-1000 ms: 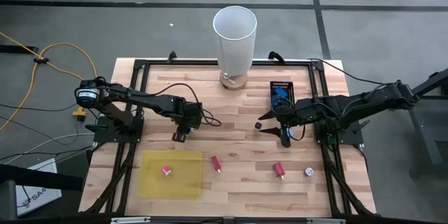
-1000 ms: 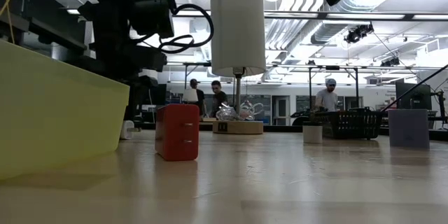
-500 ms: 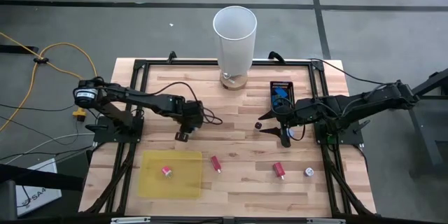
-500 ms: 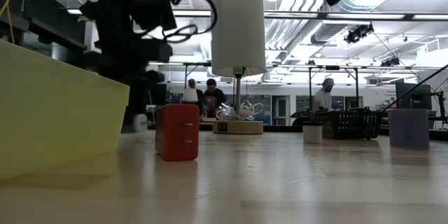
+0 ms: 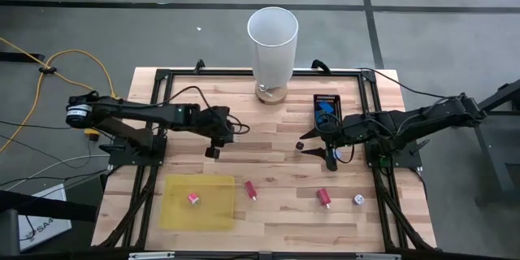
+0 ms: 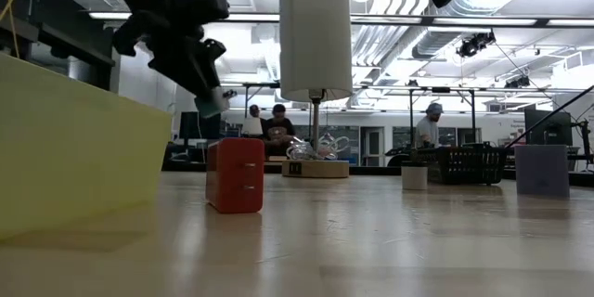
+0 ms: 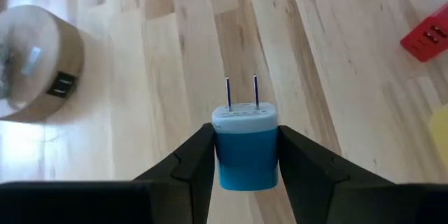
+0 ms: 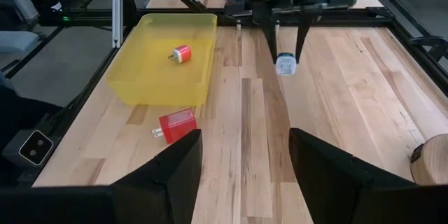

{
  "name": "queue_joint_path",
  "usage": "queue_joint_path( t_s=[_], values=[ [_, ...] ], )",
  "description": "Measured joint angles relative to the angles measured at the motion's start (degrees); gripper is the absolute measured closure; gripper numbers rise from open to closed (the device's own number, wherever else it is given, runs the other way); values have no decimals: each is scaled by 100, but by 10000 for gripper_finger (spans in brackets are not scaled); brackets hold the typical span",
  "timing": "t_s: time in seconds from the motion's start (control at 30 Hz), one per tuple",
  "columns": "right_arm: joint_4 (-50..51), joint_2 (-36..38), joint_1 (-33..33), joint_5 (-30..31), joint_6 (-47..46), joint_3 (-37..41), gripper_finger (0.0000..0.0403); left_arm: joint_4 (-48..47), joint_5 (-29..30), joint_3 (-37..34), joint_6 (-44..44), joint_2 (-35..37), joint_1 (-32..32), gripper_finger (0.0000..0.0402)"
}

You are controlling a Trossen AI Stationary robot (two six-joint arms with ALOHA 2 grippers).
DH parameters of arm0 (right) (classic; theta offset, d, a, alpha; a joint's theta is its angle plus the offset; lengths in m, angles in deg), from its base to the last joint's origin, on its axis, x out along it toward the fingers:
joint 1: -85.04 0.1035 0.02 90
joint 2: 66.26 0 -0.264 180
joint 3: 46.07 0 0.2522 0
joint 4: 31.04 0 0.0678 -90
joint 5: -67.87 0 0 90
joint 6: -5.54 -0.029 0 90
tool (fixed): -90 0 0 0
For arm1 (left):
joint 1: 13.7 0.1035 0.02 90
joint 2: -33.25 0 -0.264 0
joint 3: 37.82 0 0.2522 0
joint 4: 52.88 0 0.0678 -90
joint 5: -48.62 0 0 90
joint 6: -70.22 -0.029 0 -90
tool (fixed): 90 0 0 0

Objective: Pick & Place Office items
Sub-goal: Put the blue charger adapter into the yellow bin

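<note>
A blue plug-in charger [image 7: 245,155] with a white face and two metal prongs hangs above the table's left middle, and my left gripper [image 5: 213,151] is shut on it. The right wrist view shows the same charger [image 8: 285,64] under the left arm. My right gripper [image 5: 321,156] hovers open right of centre with nothing between its fingers. One red piece [image 5: 193,199] lies in the yellow tray [image 5: 213,214]. Two more red pieces [image 5: 250,189] [image 5: 323,197] and a whitish round one [image 5: 357,200] rest on the wood near the front. A small dark piece [image 5: 300,144] sits beside my right gripper. My left gripper pinches the charger's two blue side faces [image 7: 224,157] between its two fingers. The prongs [image 7: 241,92] stick out forward beyond the fingertips. The fingers slant down from the table's left side. The charger is lifted clear of the table [image 6: 209,104].
A tall white cylinder [image 5: 272,45] on a round wooden base stands at the far middle. A small black tray [image 5: 327,107] with blue pieces lies far right of centre. Black frame rails [image 5: 154,154] border the tabletop. People stand in the room behind.
My left gripper has risen from the table with the blue charger and tipped toward level, shifting slightly inward toward the centre. The charger, down at the tabletop a second ago, now hangs clear above it.
</note>
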Motion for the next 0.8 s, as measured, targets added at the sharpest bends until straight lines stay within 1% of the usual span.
queue_joint_path(
  t_s=[0.43,0.6,0.8],
  values=[
    [-1,1,-2,0,2,0,201,90,8,0,-1,67,-201,268],
    [-1,0,-1,0,1,0,201,87,7,0,7,67,-508,268],
    [-1,-1,-2,0,2,0,201,88,4,0,70,67,-1060,268]
  ],
)
